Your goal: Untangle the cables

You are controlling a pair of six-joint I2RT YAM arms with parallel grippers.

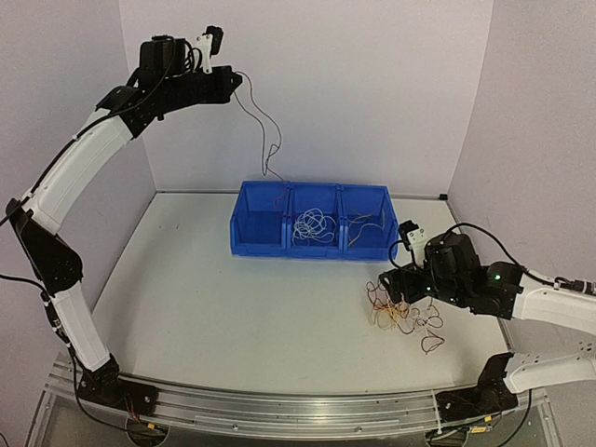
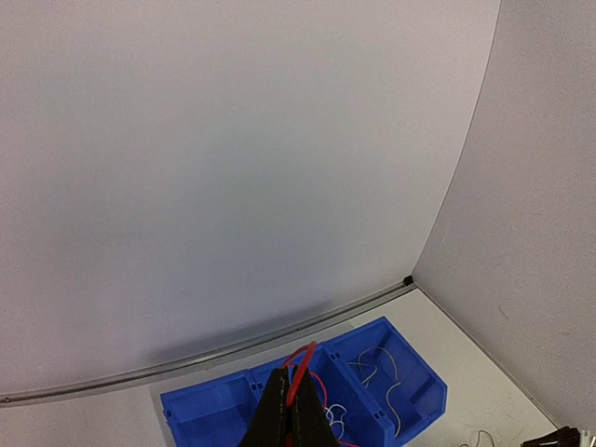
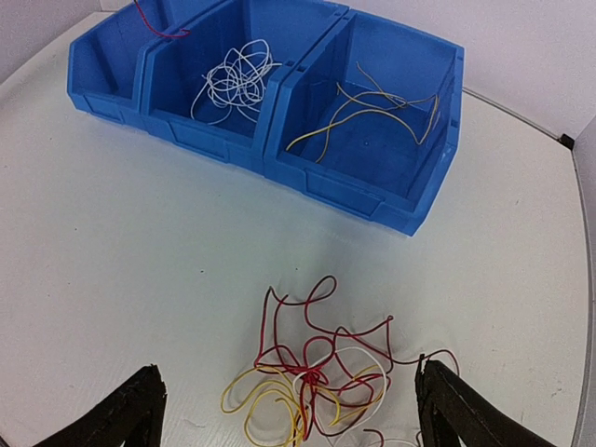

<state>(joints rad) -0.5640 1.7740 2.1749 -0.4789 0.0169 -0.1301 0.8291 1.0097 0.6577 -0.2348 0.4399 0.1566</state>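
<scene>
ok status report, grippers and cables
Left gripper high, shut on red wire dangling into blue bin. Right gripper open above tangled bundle. Nothing blocking.
</scene>
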